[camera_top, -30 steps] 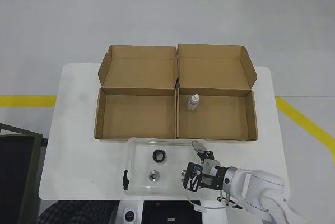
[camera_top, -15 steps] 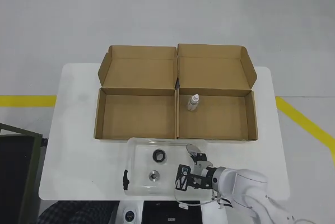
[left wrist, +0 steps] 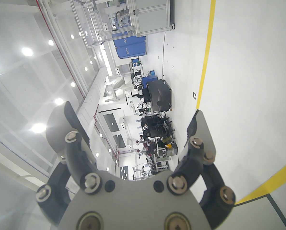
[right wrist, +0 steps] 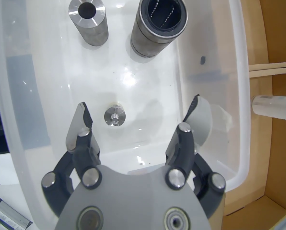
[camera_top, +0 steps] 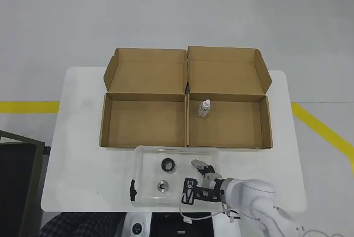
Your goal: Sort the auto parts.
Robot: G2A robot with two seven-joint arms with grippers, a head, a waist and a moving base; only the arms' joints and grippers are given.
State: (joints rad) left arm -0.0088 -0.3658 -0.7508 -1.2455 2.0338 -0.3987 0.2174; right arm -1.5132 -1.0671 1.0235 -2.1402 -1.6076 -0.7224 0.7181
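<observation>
A clear plastic bin [camera_top: 146, 149] stands at the table's near edge. In it a linear bearing with a black end ring [right wrist: 158, 22] and a steel sleeve with a bore [right wrist: 89, 17] stand upright, and a small steel stud [right wrist: 114, 117] sits closer to me. My right gripper [right wrist: 140, 107] hangs open inside the bin, with the stud between its fingers and nearer one of them, touching neither. From above, the right gripper [camera_top: 192, 181] is right of the bearing [camera_top: 167, 165] and sleeve [camera_top: 163, 187]. My left gripper [left wrist: 133, 116] is open and holds nothing, facing the room.
Two open cardboard boxes lie behind the bin, the left box [camera_top: 142, 123] bare and the right box [camera_top: 242, 127] holding a small bottle [camera_top: 204, 108]. The bottle [right wrist: 272, 107] stands upright. A black piece [camera_top: 132, 189] sits at the bin's left end.
My right gripper has moved down at the bin's right end and begun to close. The parts have not moved.
</observation>
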